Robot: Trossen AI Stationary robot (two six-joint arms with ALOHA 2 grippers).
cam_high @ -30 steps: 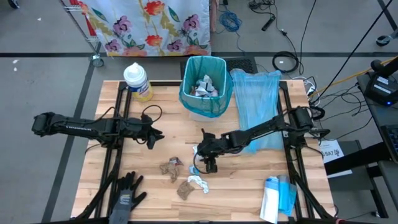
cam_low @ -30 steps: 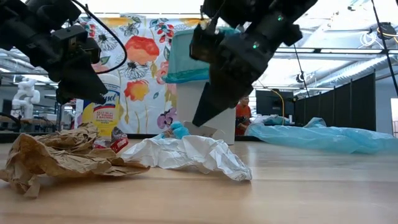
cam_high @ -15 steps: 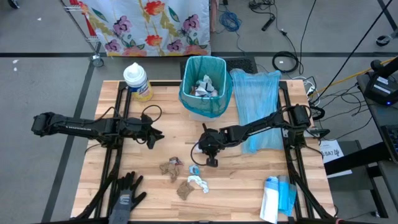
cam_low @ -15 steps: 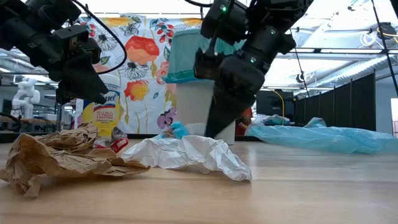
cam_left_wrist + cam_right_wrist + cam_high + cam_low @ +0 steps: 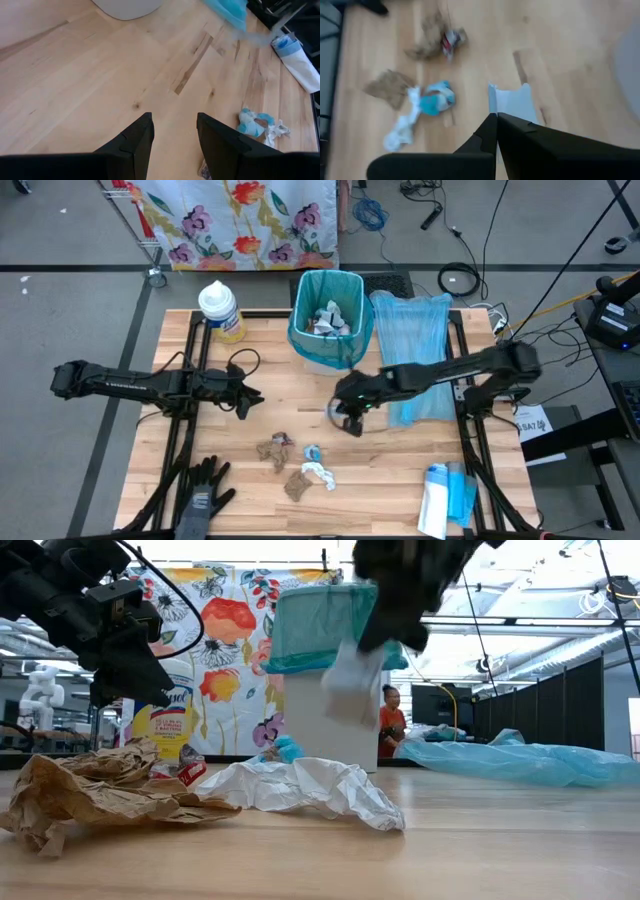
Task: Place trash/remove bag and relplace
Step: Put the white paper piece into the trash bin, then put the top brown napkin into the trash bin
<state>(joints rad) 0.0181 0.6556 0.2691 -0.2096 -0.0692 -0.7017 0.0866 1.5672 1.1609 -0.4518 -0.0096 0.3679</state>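
Note:
My right gripper (image 5: 349,420) hangs above the middle of the table, shut on a white paper scrap (image 5: 512,102), which also shows blurred in the low view (image 5: 350,680). More trash lies on the wood nearer the front edge: brown paper wads (image 5: 272,450) (image 5: 296,483), a white tissue (image 5: 322,474) and a light blue bit (image 5: 312,452). The bin (image 5: 330,320), lined with a teal bag and holding scraps, stands at the far edge. My left gripper (image 5: 174,135) waits open above the table's left half, with nothing between its fingers. My right gripper pinches the white scrap by one edge (image 5: 493,106) between its two fingertips, slanting down from the table's right side. The scrap hangs below the fingers (image 5: 378,632), lifted clear of the table.
A light blue bag (image 5: 415,350) lies spread flat at the far right, partly under my right arm. A wipes canister (image 5: 222,310) stands far left, a black glove (image 5: 203,492) lies near left, a white and blue pack (image 5: 445,498) near right. A person (image 5: 388,720) shows beyond the table.
My right gripper has shut on the white scrap, then risen and swung toward the table's far edge, in the direction of the bin, rolling somewhat. The scrap has come up off the table with it. The other trash has stayed where it was.

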